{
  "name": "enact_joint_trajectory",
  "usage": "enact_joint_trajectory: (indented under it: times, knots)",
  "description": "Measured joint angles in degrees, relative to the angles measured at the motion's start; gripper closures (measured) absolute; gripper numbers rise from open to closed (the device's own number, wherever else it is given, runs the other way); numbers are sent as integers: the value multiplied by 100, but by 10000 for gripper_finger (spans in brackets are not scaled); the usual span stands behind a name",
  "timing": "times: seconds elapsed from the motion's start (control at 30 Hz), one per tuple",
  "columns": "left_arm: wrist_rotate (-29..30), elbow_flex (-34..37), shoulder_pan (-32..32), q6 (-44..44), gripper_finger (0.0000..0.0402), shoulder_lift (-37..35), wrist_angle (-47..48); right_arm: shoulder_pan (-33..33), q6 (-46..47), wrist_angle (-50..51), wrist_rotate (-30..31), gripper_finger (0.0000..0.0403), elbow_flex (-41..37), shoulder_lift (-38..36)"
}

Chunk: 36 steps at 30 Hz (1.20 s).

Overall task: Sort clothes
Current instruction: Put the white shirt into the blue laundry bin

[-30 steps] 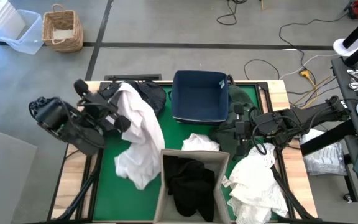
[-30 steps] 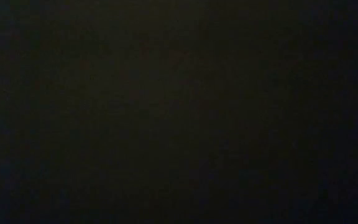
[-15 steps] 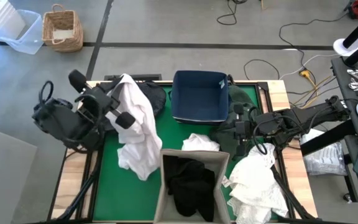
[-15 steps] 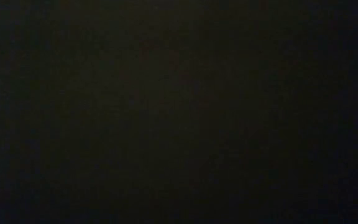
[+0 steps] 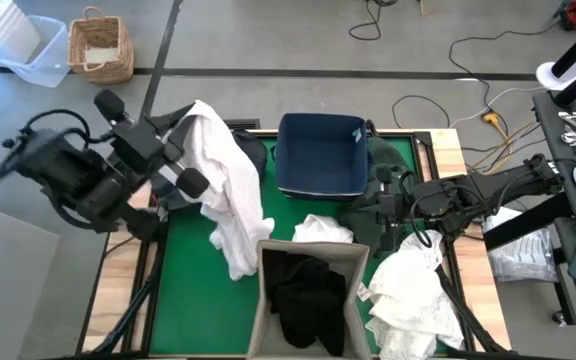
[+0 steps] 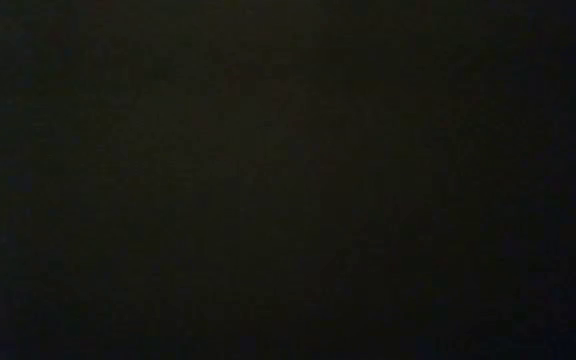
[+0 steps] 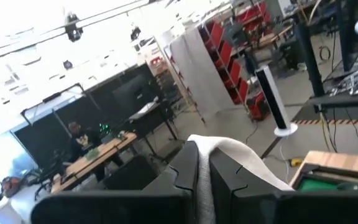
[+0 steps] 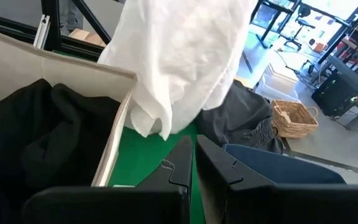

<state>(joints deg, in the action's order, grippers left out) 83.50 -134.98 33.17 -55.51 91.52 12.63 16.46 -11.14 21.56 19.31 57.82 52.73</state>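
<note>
The left fingers [image 5: 196, 183] have lifted higher, clenched on the white garment [image 5: 226, 190]; right fingers [image 5: 386, 208] rest clenched, empty.

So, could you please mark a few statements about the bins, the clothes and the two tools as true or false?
1. The left tool is shut on the white garment, which hangs from it over the green table. True.
2. The navy bin is full of white clothes. False: it looks empty.
3. The beige bin holds a black garment. True.
4. The right tool carries a white garment. False: it is shut on nothing, low beside the navy bin.
5. A white pile lies at the right of the beige bin. True.
</note>
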Motion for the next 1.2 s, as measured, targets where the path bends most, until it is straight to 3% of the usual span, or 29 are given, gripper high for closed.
enact_joint_trajectory:
  times: [0.23,0.53,1.2]
  knots:
    - [-660,4,0,-667,401,-71,-789,0,4,-4,0,390,0,0]
    - [-1206,0,0,-752,401,-84,-1002,1,14,-3,7,390,0,0]
    - [-918,7,96,-876,401,-80,-1013,1,400,-156,24,390,472,-15]
